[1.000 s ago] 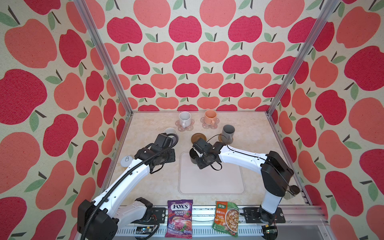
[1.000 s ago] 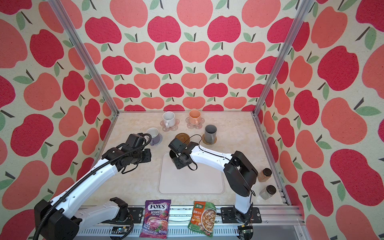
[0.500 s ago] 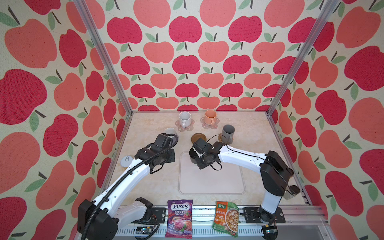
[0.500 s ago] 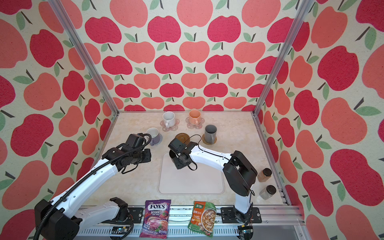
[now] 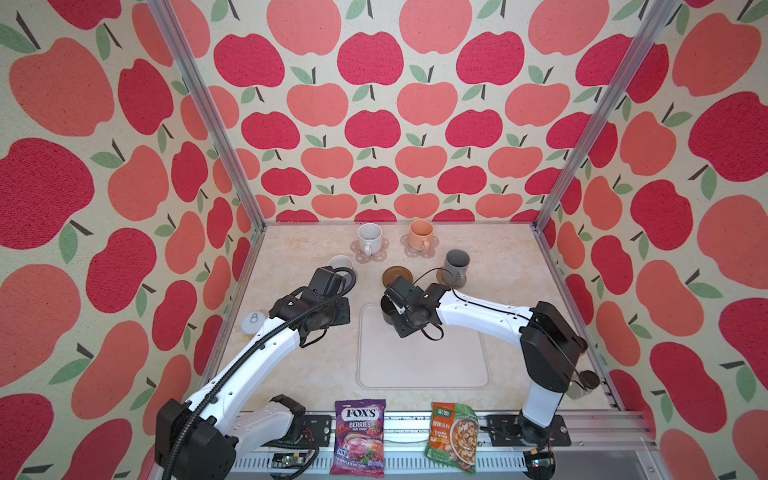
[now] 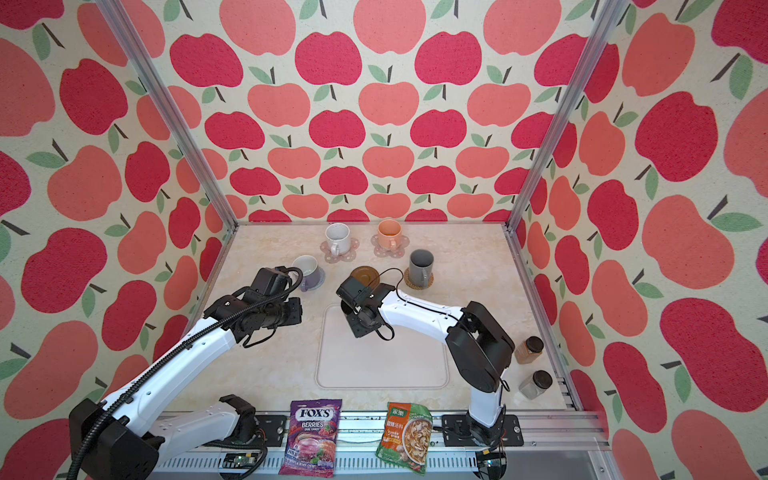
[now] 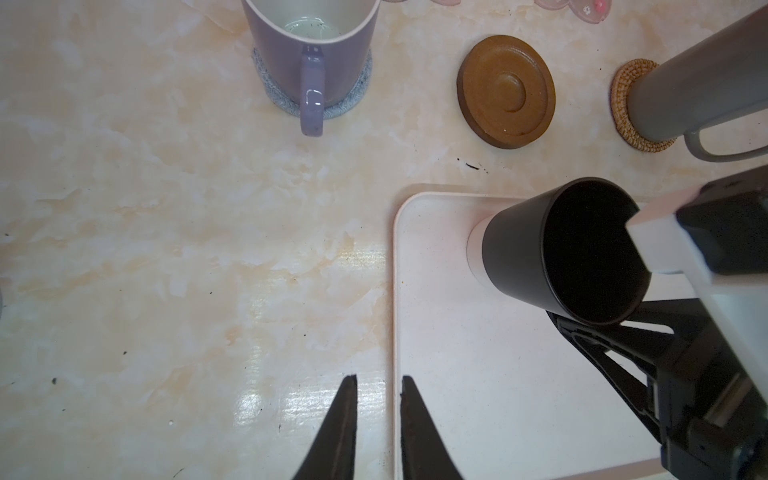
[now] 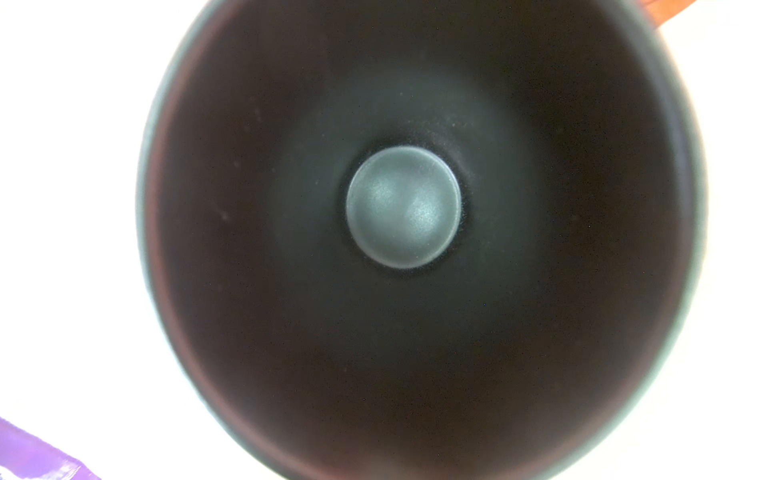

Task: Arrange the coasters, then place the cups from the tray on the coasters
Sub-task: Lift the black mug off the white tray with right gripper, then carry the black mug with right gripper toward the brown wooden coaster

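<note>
The black cup (image 7: 519,253) stands on the far left corner of the pale tray (image 5: 419,357). My right gripper (image 5: 401,322) is shut on it at its near side, with the fingers hidden; the right wrist view looks straight down into this cup (image 8: 403,208). The brown disc coaster (image 5: 397,275) lies bare just beyond. A speckled white cup (image 5: 369,239) and a peach cup (image 5: 419,235) stand on pink flower coasters. The dark grey cup (image 5: 456,264) is on the rattan coaster (image 7: 623,104), the lavender cup (image 7: 309,41) on the grey woven coaster (image 7: 357,91). My left gripper (image 7: 376,376) is shut and empty over the tray's left rim.
A purple candy bag (image 5: 359,432) and a soup packet (image 5: 453,432) lie at the front edge. Two lidded jars (image 6: 528,349) (image 6: 536,384) stand by the right wall. A small white round disc (image 5: 253,322) sits at the left wall. Apple-patterned walls close in three sides.
My right gripper has closed at the black cup on the tray. The left arm and the other cups have not moved.
</note>
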Robot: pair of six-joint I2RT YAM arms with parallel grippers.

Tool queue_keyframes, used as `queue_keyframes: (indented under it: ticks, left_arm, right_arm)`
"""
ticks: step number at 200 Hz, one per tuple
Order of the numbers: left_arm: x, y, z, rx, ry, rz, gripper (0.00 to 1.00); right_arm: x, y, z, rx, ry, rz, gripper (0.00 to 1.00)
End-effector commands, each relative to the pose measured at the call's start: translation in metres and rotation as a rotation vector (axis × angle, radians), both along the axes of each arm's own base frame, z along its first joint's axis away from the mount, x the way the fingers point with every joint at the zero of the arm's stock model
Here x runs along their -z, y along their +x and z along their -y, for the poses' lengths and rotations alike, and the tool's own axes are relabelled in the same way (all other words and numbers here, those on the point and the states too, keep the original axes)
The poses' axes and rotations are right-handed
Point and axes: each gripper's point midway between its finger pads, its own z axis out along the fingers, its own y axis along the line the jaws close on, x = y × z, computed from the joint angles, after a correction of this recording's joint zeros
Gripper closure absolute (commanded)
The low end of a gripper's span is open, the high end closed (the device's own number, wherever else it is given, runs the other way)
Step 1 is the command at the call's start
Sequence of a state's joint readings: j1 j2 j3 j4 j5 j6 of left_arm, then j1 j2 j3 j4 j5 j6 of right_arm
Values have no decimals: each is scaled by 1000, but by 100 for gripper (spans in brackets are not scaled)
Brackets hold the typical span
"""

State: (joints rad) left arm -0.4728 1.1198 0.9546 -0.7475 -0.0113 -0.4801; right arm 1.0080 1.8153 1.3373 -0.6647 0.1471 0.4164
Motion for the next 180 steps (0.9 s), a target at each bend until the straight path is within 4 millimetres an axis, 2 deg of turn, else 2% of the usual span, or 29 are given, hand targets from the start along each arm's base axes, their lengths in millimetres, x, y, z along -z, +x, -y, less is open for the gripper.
queue_keyframes:
  ticks: [1,45,180]
  left_arm:
    - [-1,1,-1,-4,-1,-2,78]
    - [3,0,0,-7,-5,-10,78]
    - [14,4,5,-8,-16,-41,78]
  right_arm:
    - [-17,5,7,18,0,66,100]
    - [-22,7,12,20,23,105,100]
    - [-58,42,52,150,90,199,100]
